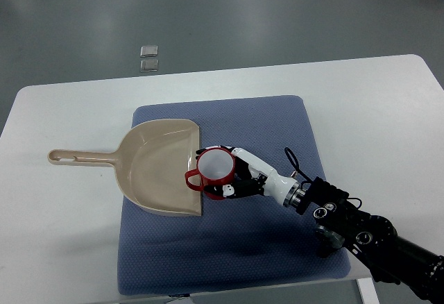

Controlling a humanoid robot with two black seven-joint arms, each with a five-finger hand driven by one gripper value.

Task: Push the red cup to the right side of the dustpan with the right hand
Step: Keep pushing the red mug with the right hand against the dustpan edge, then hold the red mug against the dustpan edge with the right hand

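A red cup (212,169) with a pale inside stands upright on the blue mat, right at the straight open edge of the beige dustpan (156,165), its handle pointing toward the pan. My right hand (239,174) reaches in from the lower right; its white and black fingers curl around the cup's right side, touching it from above and below. The dustpan lies flat with its long handle pointing left over the white table. The left arm does not show.
The blue mat (277,130) covers the middle of the white table (374,103). Bare mat lies to the right of the cup and behind the hand. Two small grey squares (148,57) sit on the floor beyond the table.
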